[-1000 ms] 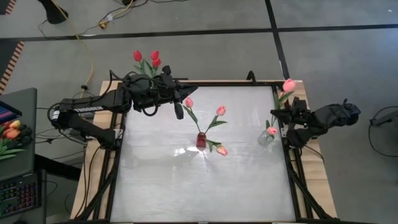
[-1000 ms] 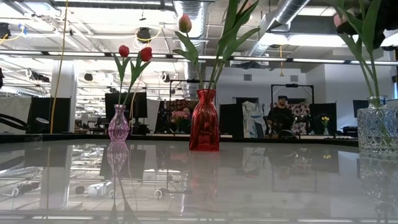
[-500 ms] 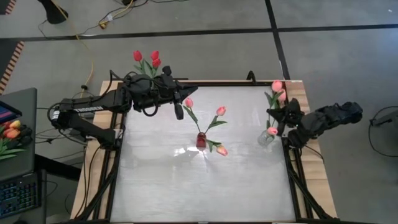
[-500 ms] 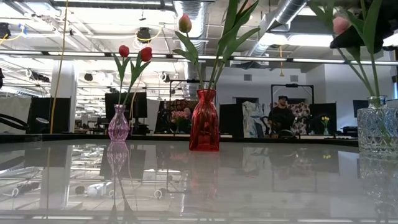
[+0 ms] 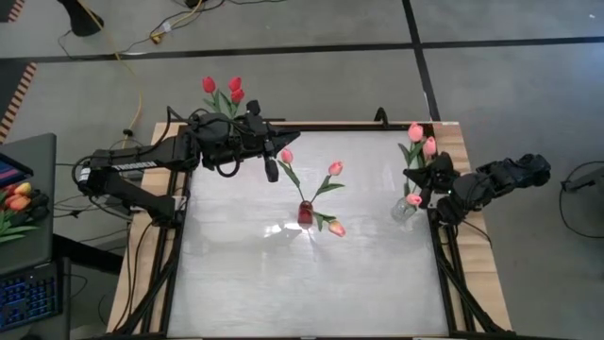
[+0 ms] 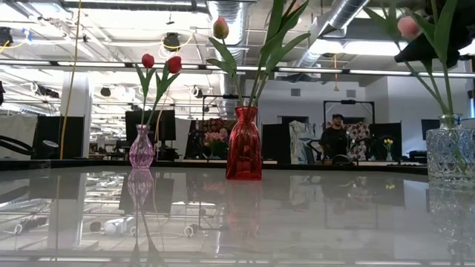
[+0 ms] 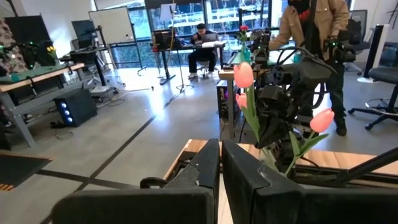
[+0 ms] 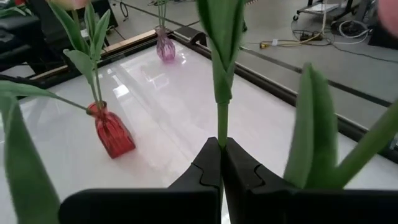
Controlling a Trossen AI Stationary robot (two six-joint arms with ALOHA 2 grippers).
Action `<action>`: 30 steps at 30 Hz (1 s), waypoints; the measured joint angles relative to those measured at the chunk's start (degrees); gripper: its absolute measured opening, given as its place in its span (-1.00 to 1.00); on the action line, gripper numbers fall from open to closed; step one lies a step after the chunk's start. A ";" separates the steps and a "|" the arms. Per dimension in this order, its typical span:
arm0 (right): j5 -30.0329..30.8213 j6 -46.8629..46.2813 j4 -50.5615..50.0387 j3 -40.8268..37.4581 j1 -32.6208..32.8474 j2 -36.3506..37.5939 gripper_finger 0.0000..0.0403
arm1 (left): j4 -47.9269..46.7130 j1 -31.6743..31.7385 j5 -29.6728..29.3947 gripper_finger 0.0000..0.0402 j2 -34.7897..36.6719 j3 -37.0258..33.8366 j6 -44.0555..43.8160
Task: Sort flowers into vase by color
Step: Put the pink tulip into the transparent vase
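Observation:
A small purple vase (image 6: 141, 148) at the far left corner holds red tulips (image 5: 223, 90). The red vase (image 5: 305, 213) at mid-table holds orange-pink tulips (image 5: 334, 168). A clear glass vase (image 5: 403, 209) stands by the right edge with pink tulips (image 5: 429, 146) in it. My right gripper (image 5: 422, 179) hovers just above that vase, shut on another pink tulip whose head (image 5: 415, 130) leans toward the far edge. My left gripper (image 5: 272, 172) hangs shut and empty over the table's far left part. My right gripper pinches the pink tulip's thin green stem (image 8: 219, 132) between its two fingers, below a leaf. The fingers lie across the stem, coming from the table's right and slanting a little down. The tulip rises above the fingers; its lower end is hidden below them.
A black frame rail (image 5: 440, 247) runs along the table's right edge beside the clear vase. People stand and sit in the room beyond the table (image 7: 314, 37). A side desk with orange flowers (image 5: 17, 200) lies off the table's left.
My right gripper has turned and tipped a little downward above the clear vase, staying shut on the stem. The held tulip has swung with it: its head has gone toward the table's left, from over the right rail to over the table's far right corner.

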State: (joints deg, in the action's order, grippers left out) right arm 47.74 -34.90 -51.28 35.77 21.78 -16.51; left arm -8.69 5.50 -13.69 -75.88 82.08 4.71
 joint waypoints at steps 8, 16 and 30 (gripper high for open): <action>-5.81 -1.16 -0.89 0.00 -0.02 0.02 -0.83 | -0.02 0.00 0.00 -0.97 0.00 0.00 0.02; -10.47 -2.85 -3.36 0.00 -0.02 0.02 -0.85 | 0.00 0.00 0.02 -0.97 0.00 0.00 -0.46; -10.98 -3.61 -4.15 1.43 -0.02 0.02 -0.77 | 0.44 0.00 0.02 -0.97 0.00 0.00 -0.63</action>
State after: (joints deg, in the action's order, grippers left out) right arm 36.76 -38.51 -55.43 37.20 21.76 -16.49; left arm -8.25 5.50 -13.67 -75.88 82.08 4.08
